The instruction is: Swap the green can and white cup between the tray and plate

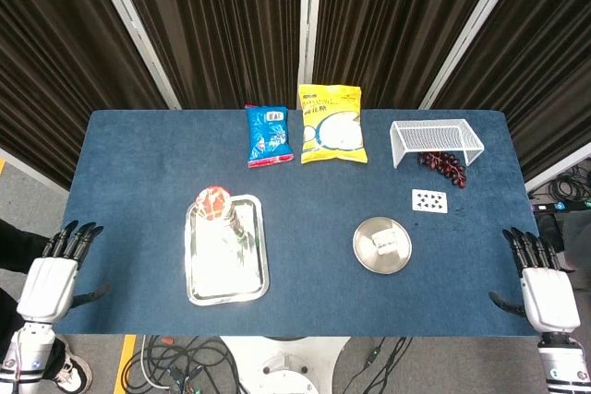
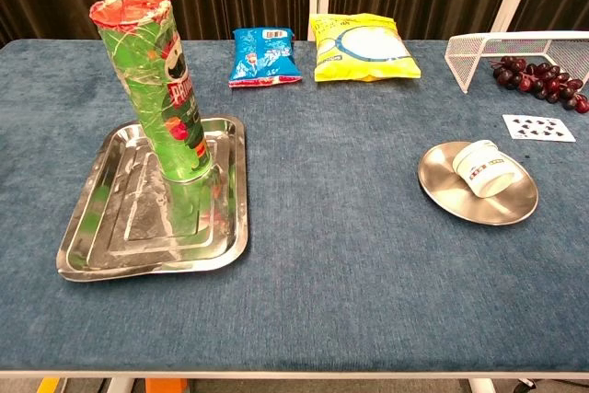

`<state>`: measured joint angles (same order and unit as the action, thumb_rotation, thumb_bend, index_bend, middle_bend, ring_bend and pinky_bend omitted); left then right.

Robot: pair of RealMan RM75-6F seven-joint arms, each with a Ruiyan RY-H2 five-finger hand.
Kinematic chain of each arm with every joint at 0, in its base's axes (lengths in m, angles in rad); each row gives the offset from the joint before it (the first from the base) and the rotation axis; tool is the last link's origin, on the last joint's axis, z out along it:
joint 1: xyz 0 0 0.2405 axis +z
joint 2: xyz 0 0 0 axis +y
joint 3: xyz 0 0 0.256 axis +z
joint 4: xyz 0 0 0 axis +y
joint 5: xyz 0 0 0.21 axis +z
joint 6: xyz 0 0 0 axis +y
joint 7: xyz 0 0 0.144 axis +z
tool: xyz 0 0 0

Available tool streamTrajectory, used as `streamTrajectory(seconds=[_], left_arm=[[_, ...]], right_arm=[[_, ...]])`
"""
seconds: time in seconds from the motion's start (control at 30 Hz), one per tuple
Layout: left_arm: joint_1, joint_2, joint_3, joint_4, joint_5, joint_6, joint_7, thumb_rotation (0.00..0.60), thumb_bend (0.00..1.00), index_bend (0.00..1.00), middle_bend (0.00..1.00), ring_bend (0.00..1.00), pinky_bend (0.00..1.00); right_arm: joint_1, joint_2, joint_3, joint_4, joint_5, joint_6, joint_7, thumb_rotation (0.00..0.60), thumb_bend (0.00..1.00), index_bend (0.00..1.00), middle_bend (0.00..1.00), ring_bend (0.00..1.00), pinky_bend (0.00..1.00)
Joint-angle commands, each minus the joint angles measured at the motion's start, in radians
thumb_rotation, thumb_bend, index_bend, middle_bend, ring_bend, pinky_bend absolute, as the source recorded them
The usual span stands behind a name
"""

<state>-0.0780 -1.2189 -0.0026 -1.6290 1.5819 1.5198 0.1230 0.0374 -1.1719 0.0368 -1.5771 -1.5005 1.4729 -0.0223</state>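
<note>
On tray (image 2: 101, 246), green can (image 2: 161, 89) upright; on plate (image 2: 442, 186), white cup (image 2: 483, 167)

We log a blue cloth-covered table (image 2: 350, 255) bearing: rectangular steel tray (image 2: 92, 246), round metal plate (image 2: 442, 192), blue snack bag (image 2: 262, 55), yellow snack bag (image 2: 361, 46), white wire basket (image 2: 502, 51), dark grape bunch (image 2: 538, 80), playing card (image 2: 538, 128).

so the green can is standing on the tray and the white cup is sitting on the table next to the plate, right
Not quite. The green can does stand on the tray, but the white cup sits on the plate itself, not beside it on the table. The chest view shows this clearly.
</note>
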Motion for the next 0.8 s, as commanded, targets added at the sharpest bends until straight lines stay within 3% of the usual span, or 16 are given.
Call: streamTrajectory(seconds=[0.03,0.27,0.47,0.8], left_arm=[[0.0,-0.003,0.0,0.0,-0.003,-0.002,0.002,0.6,0.04,0.12,0.1,0.02,0.16],[-0.017,-0.005,-0.007,-0.011,0.011,-0.013,0.007,0.6,0.04,0.12,0.1,0.02,0.16],[-0.078,0.028,-0.05,-0.051,0.038,-0.041,0.004,0.6,0.02,0.12,0.1,0.02,0.16],[-0.299,0.153,-0.165,-0.213,-0.006,-0.292,-0.11,0.6,0.01,0.1,0.08,0.02,0.18]], right_arm=[[0.001,0.001,0.001,0.004,-0.001,0.001,0.007,0.6,0.04,0.0,0.06,0.0,0.0],[0.0,0.009,0.001,0.0,0.001,0.0,0.015,0.6,0.04,0.0,0.06,0.0,0.0],[0.003,0.012,0.001,-0.009,0.0,-0.004,0.012,0.6,0.04,0.0,0.06,0.0,0.0],[0.003,0.022,-0.004,-0.003,-0.006,-0.005,0.016,0.6,0.04,0.0,0.06,0.0,0.0]])
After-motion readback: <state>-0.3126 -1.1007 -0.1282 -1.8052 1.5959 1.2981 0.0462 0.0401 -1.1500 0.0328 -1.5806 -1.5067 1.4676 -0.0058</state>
